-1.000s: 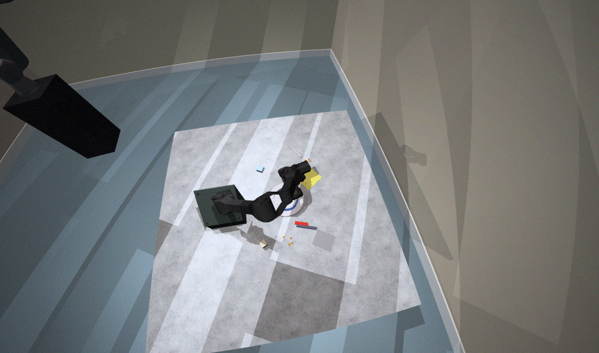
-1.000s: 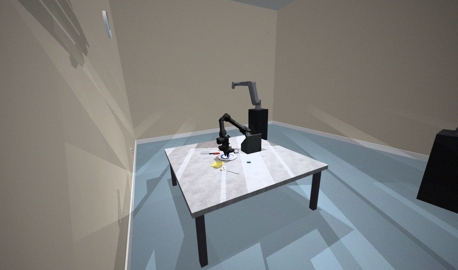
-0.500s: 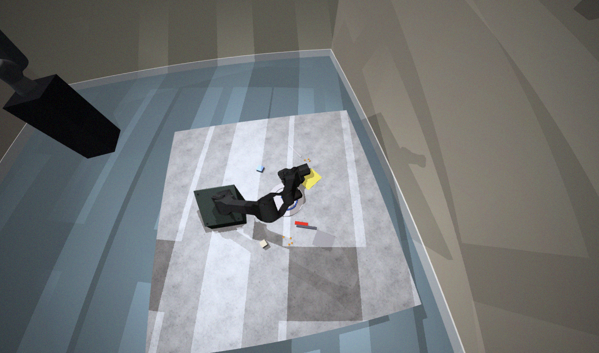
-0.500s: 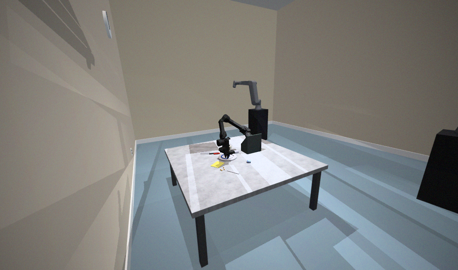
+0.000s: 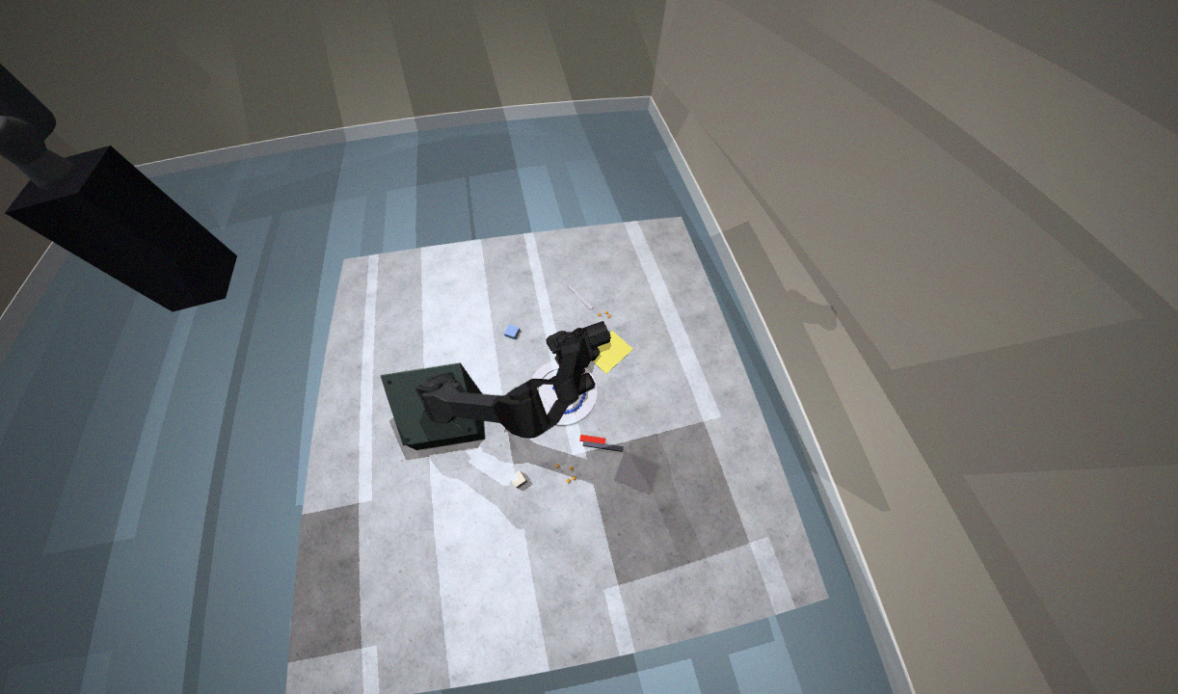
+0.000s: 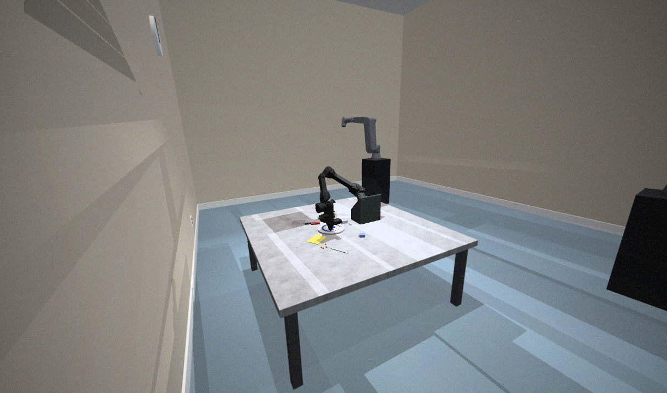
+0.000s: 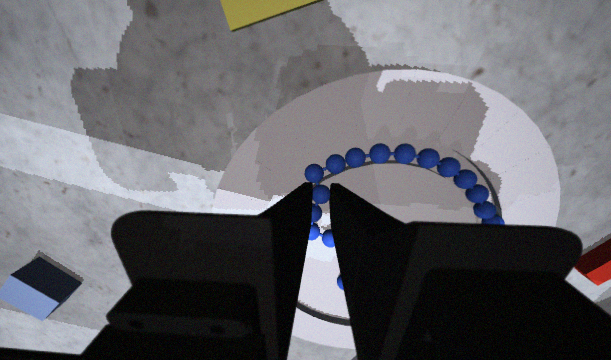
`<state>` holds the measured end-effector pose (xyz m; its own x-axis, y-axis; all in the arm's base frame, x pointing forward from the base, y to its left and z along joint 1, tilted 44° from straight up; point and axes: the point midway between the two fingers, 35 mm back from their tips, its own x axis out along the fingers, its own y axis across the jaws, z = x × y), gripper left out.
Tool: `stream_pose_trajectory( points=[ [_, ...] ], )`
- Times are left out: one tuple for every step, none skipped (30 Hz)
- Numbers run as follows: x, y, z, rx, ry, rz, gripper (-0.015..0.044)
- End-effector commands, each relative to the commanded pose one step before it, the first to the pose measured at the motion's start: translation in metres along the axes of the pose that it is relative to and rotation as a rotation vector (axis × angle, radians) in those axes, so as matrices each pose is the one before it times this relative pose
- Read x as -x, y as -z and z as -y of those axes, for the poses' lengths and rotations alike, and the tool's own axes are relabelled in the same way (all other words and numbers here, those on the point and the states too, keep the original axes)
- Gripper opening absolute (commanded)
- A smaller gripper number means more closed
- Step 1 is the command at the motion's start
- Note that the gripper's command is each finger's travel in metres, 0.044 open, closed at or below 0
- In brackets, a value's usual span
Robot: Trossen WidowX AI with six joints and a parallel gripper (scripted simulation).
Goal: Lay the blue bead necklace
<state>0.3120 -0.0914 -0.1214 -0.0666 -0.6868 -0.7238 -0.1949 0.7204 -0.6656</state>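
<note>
Below, the black parallel-jaw gripper (image 7: 321,192) had its jaws pinched narrow on a bead of the blue bead necklace (image 7: 405,154), which lay partly along the groove of the round white bead board (image 7: 525,150). Lifting gently and dragging the loose beads outward seemed wise.

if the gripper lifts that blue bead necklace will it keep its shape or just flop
It will likely flop: the necklace is a string of separate round beads lying in a loose curve on the bead board. The gripper pinches just one bead, so the rest would probably dangle. Round beads may also slip from the fingers.
</note>
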Motion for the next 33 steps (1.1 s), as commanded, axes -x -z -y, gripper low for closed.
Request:
stream_pose_trajectory(
  points=[
    [0.00024,-0.00010,0.00023,-0.0007,0.00009,0.00035,0.0000],
    [0.00000,0.00000,0.00000,0.0000,0.00000,0.00000,0.0000],
    [0.00000,0.00000,0.00000,0.0000,0.00000,0.00000,0.0000],
    [0.00000,0.00000,0.00000,0.0000,0.00000,0.00000,0.0000],
    [0.00000,0.00000,0.00000,0.0000,0.00000,0.00000,0.0000],
    [0.00000,0.00000,0.00000,0.0000,0.00000,0.00000,0.0000],
    [0.00000,0.00000,0.00000,0.0000,0.00000,0.00000,0.0000],
    [0.00000,0.00000,0.00000,0.0000,0.00000,0.00000,0.0000],
    [0.00000,0.00000,0.00000,0.0000,0.00000,0.00000,0.0000],
    [0.00000,0.00000,0.00000,0.0000,0.00000,0.00000,0.0000],
    [0.00000,0.00000,0.00000,0.0000,0.00000,0.00000,0.0000],
    [0.00046,0.00008,-0.00006,0.0006,0.00039,-0.00031,0.0000],
    [0.00139,0.00024,-0.00017,0.0017,0.00117,-0.00092,0.0000],
    [0.00209,0.00037,-0.00024,0.0025,0.00180,-0.00136,0.0000],
    [0.00139,0.00025,-0.00015,0.0017,0.00122,-0.00090,0.0000],
    [0.00047,0.00009,-0.00005,0.0006,0.00041,-0.00030,0.0000],
    [0.00000,0.00000,0.00000,0.0000,0.00000,0.00000,0.0000],
    [0.00000,0.00000,0.00000,0.0000,0.00000,0.00000,0.0000],
    [0.00000,0.00000,0.00000,0.0000,0.00000,0.00000,0.0000],
    [0.00001,-0.00007,-0.00053,0.0000,-0.00004,0.00002,0.0000],
    [0.00002,-0.00022,-0.00159,0.0000,-0.00012,0.00004,0.0000],
    [0.00003,-0.00034,-0.00265,0.0000,-0.00018,0.00006,0.0000],
    [0.00003,-0.00039,-0.00325,0.0000,-0.00018,0.00005,0.0000],
    [0.00001,-0.00029,-0.00265,0.0000,-0.00011,0.00002,0.0000],
    [0.00001,-0.00016,-0.00159,0.0000,-0.00005,0.00001,0.0000],
    [0.00000,-0.00005,-0.00053,0.0000,-0.00001,0.00000,0.0000],
    [0.00000,0.00000,0.00000,0.0000,0.00000,0.00000,0.0000],
    [0.00000,0.00000,0.00000,0.0000,0.00000,0.00000,0.0000],
    [0.00000,0.00000,0.00000,0.0000,0.00000,0.00000,0.0000],
    [0.00000,0.00000,0.00000,0.0000,0.00000,0.00000,0.0000],
    [-0.00027,0.00000,0.00000,0.0000,0.00001,0.00000,0.0000],
    [-0.00081,0.00000,0.00000,0.0000,0.00002,-0.00001,0.0000],
    [-0.00135,0.00000,0.00001,0.0000,0.00004,-0.00002,0.0000]
  ],
)
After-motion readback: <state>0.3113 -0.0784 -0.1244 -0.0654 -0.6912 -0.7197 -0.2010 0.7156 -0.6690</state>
